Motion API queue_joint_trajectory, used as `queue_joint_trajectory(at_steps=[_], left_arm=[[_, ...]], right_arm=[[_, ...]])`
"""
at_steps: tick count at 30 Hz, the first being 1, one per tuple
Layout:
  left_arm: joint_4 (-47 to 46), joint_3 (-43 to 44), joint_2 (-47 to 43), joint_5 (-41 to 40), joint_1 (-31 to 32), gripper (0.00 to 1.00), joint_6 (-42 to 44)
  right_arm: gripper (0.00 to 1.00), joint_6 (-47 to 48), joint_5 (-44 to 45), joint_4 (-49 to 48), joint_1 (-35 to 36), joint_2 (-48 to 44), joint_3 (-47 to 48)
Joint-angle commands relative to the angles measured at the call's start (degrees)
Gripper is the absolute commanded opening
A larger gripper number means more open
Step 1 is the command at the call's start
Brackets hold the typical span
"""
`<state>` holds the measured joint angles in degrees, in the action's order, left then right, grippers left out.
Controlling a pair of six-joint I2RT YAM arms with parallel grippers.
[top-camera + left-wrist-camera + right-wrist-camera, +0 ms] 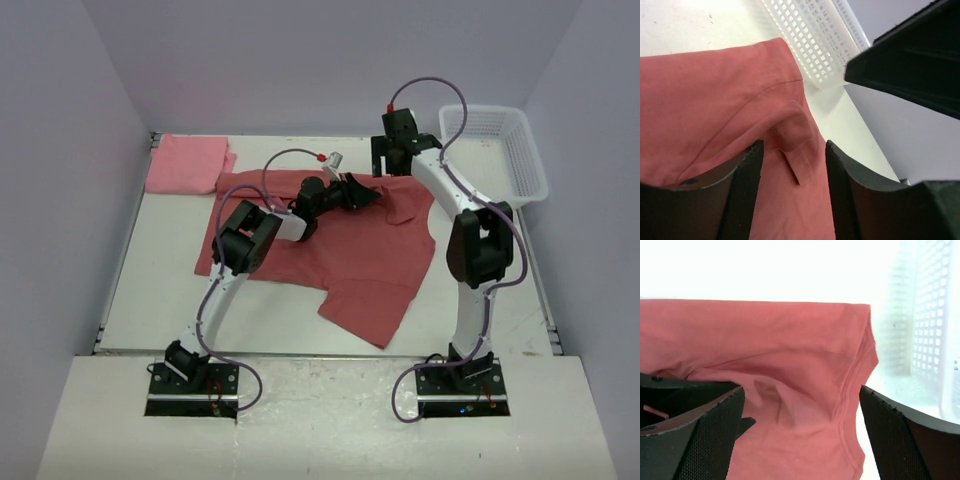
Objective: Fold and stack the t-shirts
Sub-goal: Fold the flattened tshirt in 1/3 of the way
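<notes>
Three lilac walls (300, 60) are enclosing the white counter (165, 290). Brick-red t-shirt (350, 265) is lying spread mid-counter, arms (470, 250) hiding its top; pink t-shirt (185, 165) folded far-left. Left tool (794, 150) is straddling a fabric fold, spread; right tool (802, 395) gaping wide.

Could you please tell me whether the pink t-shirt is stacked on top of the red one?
No, the pink t-shirt lies folded at the far-left corner of the table, off the spread-out red t-shirt.
</notes>
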<state>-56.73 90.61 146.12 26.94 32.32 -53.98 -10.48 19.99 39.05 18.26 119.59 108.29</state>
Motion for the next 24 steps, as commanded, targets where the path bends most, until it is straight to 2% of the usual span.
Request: queue_joint_trajectory(at_steps=[1, 4, 8, 11, 16, 18, 19, 20, 24], left_arm=[[6.71, 4.05, -5.41, 3.47, 0.29, 0.55, 8.27], [7.34, 1.25, -8.29, 3.13, 0.29, 0.59, 9.76], [9.61, -4.55, -12.17, -2.22, 0.55, 0.60, 11.78], [13.22, -3.69, -12.27, -4.17, 0.64, 0.59, 13.97], [20.33, -3.24, -13.66, -6.02, 2.05, 0.48, 19.42], [25.23, -4.56, -17.34, -12.49, 5.11, 0.48, 27.66], [30.66, -5.00, -18.67, -16.44, 6.43, 0.47, 31.09], [32.11, -6.74, -19.73, -23.61, 9.05, 0.47, 36.61], [33.96, -11.67, -22.55, -39.29, 12.50, 0.42, 43.33]], right_arm=[[0.97, -0.94, 2.18, -6.34, -0.24, -11.01, -4.21], [0.97, -1.65, 3.56, -3.91, 0.72, -15.34, -7.56], [0.97, -2.70, 7.25, -1.43, 2.48, -22.62, -13.34], [0.97, -3.49, 6.73, -3.97, 4.32, -30.51, -20.01], [0.97, -6.13, -0.64, -7.74, 6.60, -43.28, -26.19], [0.96, -6.39, -2.14, -8.89, 7.31, -48.65, -28.83], [0.96, -6.66, -2.15, -8.73, 7.66, -49.88, -29.10], [0.96, -7.01, -1.89, -8.55, 7.75, -51.02, -29.27], [0.96, -6.48, 0.57, -6.97, 7.84, -55.16, -28.84]])
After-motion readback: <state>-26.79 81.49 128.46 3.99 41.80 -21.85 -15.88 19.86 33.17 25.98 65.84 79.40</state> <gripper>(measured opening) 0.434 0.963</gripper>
